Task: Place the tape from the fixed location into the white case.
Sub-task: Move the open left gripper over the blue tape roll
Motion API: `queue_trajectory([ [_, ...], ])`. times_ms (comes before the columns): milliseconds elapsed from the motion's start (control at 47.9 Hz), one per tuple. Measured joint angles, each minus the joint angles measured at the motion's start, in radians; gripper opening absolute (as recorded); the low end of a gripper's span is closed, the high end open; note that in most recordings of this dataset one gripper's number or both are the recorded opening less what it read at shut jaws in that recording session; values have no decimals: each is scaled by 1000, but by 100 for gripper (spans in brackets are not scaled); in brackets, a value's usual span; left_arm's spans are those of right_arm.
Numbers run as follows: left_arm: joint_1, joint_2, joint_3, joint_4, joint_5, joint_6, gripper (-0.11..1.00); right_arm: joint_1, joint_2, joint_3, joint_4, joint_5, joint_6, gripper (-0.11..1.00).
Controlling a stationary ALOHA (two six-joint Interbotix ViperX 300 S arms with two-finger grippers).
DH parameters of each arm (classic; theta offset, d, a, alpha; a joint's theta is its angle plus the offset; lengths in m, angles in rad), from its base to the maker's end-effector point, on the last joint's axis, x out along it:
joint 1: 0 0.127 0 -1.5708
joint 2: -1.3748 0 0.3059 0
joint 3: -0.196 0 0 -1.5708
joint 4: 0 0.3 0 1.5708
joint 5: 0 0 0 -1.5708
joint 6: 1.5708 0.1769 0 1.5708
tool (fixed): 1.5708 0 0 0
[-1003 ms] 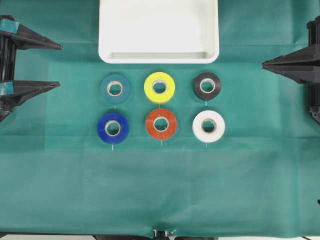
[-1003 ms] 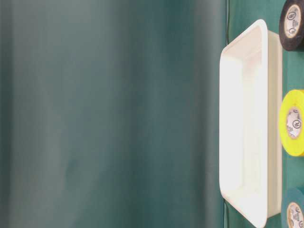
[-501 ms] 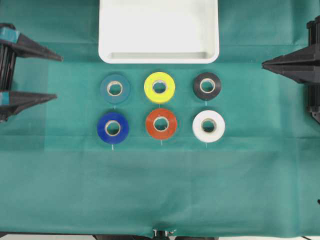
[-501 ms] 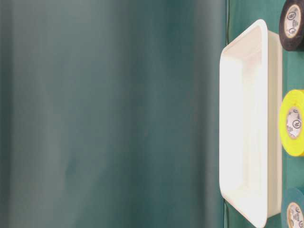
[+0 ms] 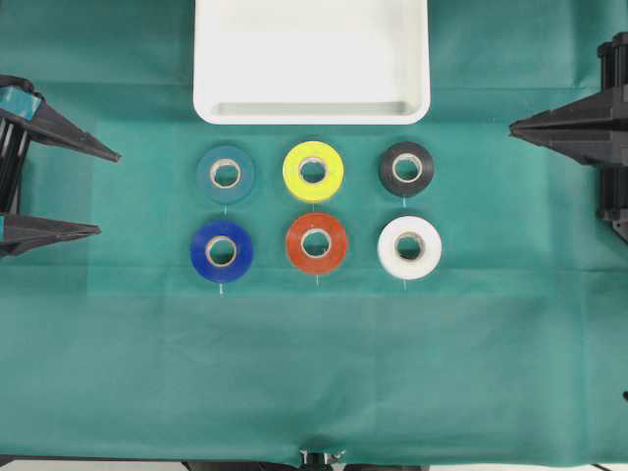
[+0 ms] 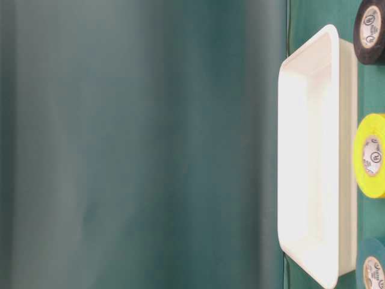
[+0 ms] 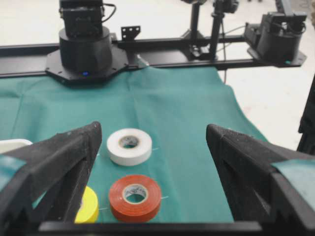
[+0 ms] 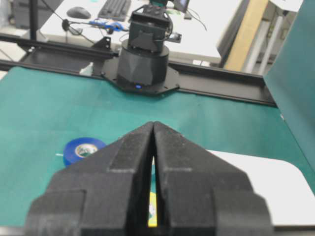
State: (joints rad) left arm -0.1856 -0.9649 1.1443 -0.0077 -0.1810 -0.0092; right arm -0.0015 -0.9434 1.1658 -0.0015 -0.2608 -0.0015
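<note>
- From overhead I see six rolls in two rows of three on the green cloth (image 5: 314, 373). The tape (image 5: 222, 251), deep blue, lies flat at the left end of the near row, apart from the orange roll (image 5: 316, 242) beside it and the teal roll (image 5: 226, 174) above it in the picture. The yellow roll (image 5: 313, 171), black roll (image 5: 406, 169) and white roll (image 5: 409, 247) fill the other places.
- The white case (image 5: 201, 69) sits at the top edge of that view, beyond the far row, with nothing in it that I can see.
- The left gripper (image 5: 103, 193) stands at the left edge with its jaws spread wide, holding nothing, well apart from the tape. The right gripper (image 5: 514, 126) is at the right edge, pressed together to a point.
- The table-level view shows the white case's rim (image 6: 334, 150) with the yellow, black and teal rolls just past it; the tape is out of frame.
- My left wrist camera looks between two widely parted fingers (image 7: 64, 162) at the orange and white rolls.
- My right wrist camera shows the fingers (image 8: 123, 167) closed together, the tape (image 8: 81, 149) lying far beyond them.
</note>
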Motion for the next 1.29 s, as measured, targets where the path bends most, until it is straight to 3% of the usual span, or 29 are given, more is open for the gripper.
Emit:
queue_trajectory([
  [585, -2, 31, -15, 2, -14, 0, 97, 0, 0, -2, 0, 0, 0, 0],
  [1295, -2, 362, -230, 2, -25, 8, 97, 0, 0, -2, -2, 0, 0, 0],
])
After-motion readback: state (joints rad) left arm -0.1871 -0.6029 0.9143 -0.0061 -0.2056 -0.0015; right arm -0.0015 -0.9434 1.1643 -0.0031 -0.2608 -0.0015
